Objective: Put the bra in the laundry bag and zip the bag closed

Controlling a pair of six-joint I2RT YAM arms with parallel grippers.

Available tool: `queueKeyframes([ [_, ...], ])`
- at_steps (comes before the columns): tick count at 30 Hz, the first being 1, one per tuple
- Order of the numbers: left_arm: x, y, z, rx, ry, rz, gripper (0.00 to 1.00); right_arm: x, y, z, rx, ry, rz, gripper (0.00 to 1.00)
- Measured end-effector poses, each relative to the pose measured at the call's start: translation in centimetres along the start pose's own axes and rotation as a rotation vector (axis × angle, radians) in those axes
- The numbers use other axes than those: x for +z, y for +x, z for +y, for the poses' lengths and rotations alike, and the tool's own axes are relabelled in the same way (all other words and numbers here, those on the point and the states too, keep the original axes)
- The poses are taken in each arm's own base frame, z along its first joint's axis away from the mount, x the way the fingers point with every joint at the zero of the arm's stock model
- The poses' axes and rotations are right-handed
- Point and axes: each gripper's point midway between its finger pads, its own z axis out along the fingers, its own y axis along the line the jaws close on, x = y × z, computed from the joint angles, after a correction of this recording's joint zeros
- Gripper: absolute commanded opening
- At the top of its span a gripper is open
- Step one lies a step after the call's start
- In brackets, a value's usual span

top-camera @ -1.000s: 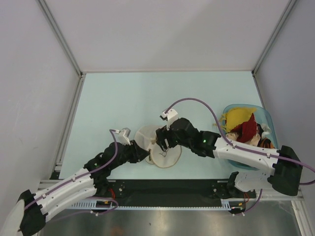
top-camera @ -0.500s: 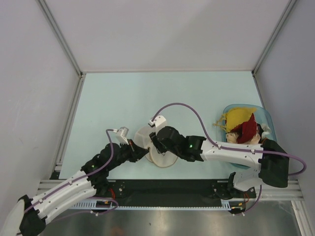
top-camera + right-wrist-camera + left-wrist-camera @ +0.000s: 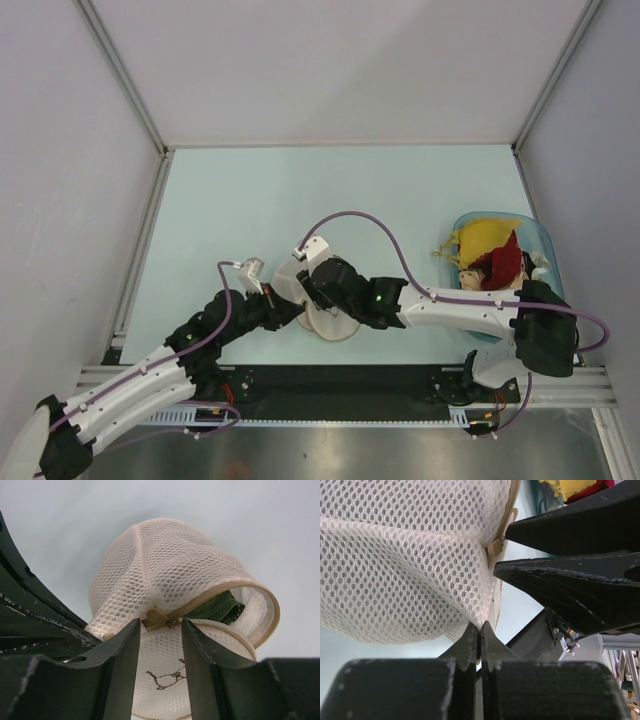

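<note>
Two grippers meet on one object close to the near edge of the table [image 3: 250, 200]. The left gripper [image 3: 479, 625] has its fingers pressed fully together. The mesh draws down to a point at their tips, so it appears to be pinching a fold of the laundry bag [image 3: 170, 565] to anchor it. The right gripper [image 3: 159, 630] comes in from the right, its fingers standing partly apart on either side of the small beige zip tab [image 3: 155, 618]. Whether the pads press on the tab or merely flank it, I cannot tell. The bag lies on the table between the two wrists, its domed shell folded over the flatter one. The bra [image 3: 220, 607] is already inside: a strip of dark green shows through the gap where the rim stands open to one side of the tab. The placing therefore looks done and the zipping is what remains, with a long arc of rim unclosed and the tab seemingly near the start of its run. Farther off to the right, well apart from the bag, the blue tub [image 3: 535, 235] holds yellow and red garments [image 3: 490, 250], and neither arm touches it
</note>
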Motion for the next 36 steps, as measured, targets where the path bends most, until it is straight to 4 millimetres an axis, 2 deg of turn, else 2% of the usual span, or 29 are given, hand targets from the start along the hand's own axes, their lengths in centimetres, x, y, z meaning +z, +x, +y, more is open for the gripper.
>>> queueKeyframes([
  [5, -0.1, 0.0, -0.3, 0.001, 0.012, 0.004, 0.00, 0.5, -0.4, 0.3, -0.043, -0.021, -0.020, 0.41],
  [10, -0.1, 0.1, -0.5, 0.002, 0.021, 0.013, 0.00, 1.2, -0.4, 0.1, -0.089, -0.036, -0.018, 0.30],
  [17, -0.4, -0.1, -0.8, 0.004, 0.036, 0.002, 0.00, 1.8, -1.1, -1.0, -0.083, -0.034, -0.034, 0.00],
  [29, -0.8, -0.3, -0.9, 0.003, 0.035, -0.006, 0.00, 2.0, -1.9, -1.6, -0.031, -0.013, -0.080, 0.00],
  [32, -1.0, -0.4, -0.7, -0.001, 0.025, -0.013, 0.00, 1.7, -1.9, -3.0, 0.014, 0.047, -0.108, 0.00],
  [36, -1.6, -0.9, -0.5, -0.015, 0.014, -0.048, 0.00, 0.9, -2.5, -6.0, 0.125, 0.154, -0.167, 0.00],
])
